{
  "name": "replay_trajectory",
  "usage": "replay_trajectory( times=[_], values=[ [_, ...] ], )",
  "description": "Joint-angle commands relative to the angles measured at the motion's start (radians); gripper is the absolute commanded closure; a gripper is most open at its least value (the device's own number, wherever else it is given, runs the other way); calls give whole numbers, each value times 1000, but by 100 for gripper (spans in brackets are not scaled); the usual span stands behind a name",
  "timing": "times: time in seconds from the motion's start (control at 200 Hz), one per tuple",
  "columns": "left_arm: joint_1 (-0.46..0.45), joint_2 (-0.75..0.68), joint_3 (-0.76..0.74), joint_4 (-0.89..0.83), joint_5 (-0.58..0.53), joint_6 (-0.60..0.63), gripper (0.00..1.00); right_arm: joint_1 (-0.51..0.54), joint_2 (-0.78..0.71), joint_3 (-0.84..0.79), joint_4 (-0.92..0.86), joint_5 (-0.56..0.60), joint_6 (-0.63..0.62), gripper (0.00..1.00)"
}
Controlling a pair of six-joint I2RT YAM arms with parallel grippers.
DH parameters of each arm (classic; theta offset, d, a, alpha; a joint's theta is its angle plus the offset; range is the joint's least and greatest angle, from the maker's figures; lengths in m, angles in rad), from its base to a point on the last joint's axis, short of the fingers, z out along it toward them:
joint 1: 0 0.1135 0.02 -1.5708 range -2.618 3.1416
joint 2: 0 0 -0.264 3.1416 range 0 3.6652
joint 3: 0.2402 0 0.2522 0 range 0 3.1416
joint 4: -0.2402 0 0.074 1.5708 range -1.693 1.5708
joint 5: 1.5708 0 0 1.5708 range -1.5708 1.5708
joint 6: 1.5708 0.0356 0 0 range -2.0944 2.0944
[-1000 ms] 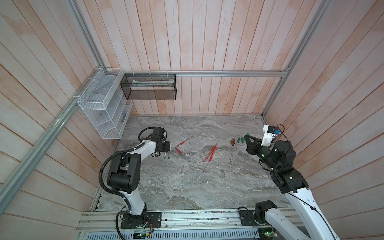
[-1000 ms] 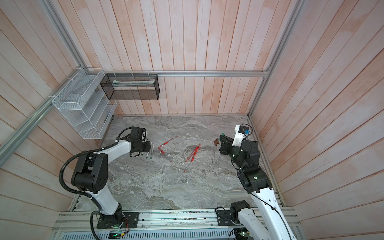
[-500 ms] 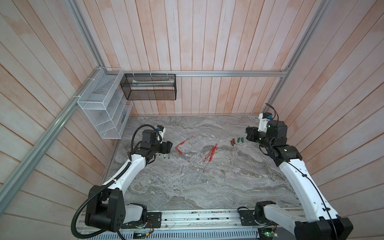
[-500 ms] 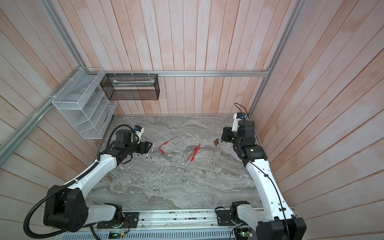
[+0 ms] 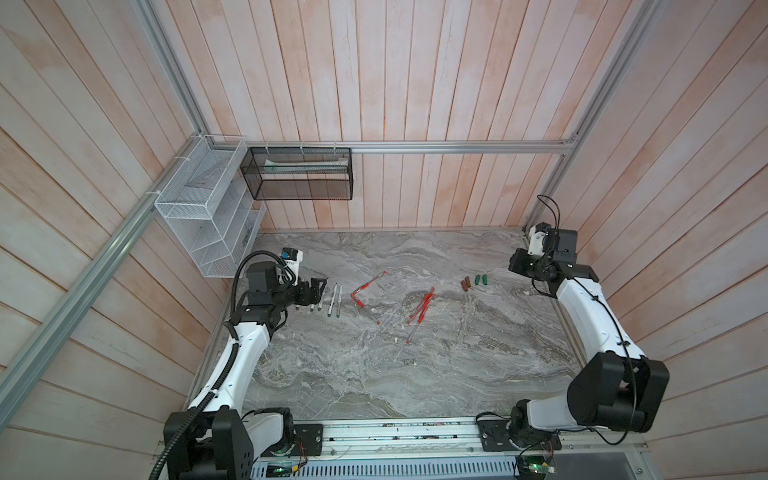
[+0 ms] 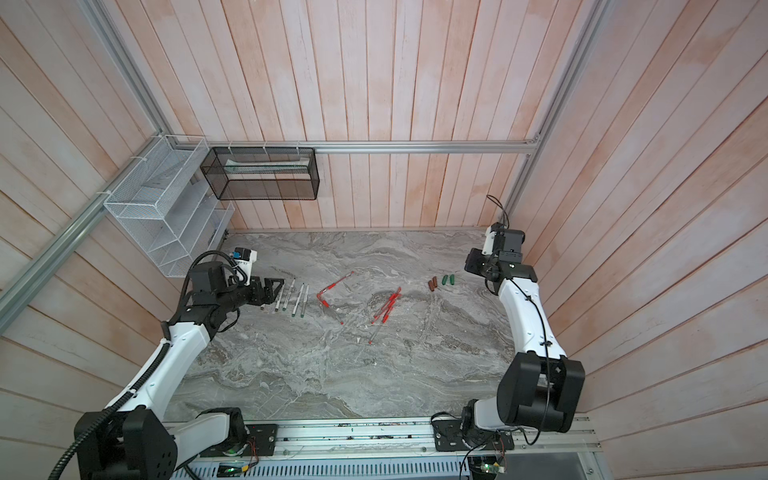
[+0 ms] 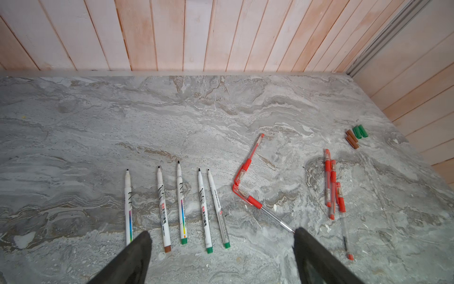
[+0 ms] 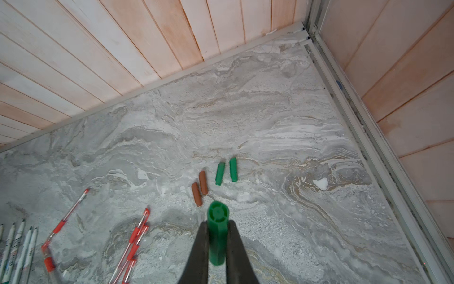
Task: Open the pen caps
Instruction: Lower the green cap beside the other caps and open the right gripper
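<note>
The right claw (image 8: 218, 224) is pinched shut on a stubby green cap (image 8: 217, 216), gripped across its sides with the ribbed end poking out past the tips. It hangs above the desk (image 8: 282, 118), short of the loose caps (image 8: 219, 174) ahead of it, two green side by side and two brown just beside them; in a top view the loose caps (image 5: 478, 279) sit right of the middle of the frame, near the right wall.

The job in hand, as I judge it, is to lay this cap down with its fellows. It is best carried low to a bare patch next to the green pair and kept level so it cannot roll; the tips should part only once it touches, without knocking the others.

The left claw (image 7: 221, 232) gapes wide and holds nothing; beneath it five white markers (image 7: 181, 204) lie in a row, tips bare, left of the middle in both top views. Between the two groups the red pens (image 7: 328, 177) look to have their caps on; those seem the work that remains.
</note>
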Motion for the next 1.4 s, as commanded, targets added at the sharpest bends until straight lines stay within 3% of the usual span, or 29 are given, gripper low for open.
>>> replay_trajectory(
  times=[0.0,0.335,0.53,1.295,1.395],
  values=[
    [8,-27,-29,24,45,4,7,-36,84,27,9,-27,-37,100],
    [12,-36,-22,8,44,13,3,-60,446,240,-135,28,-79,100],
    [13,-36,-22,12,44,9,3,-59,570,325,-158,8,-83,100],
    [58,-19,-21,16,61,-18,3,-11,758,447,-220,-32,-83,100],
    [65,-21,-20,23,54,-22,3,2,761,452,-216,-19,-89,94]
  ],
)
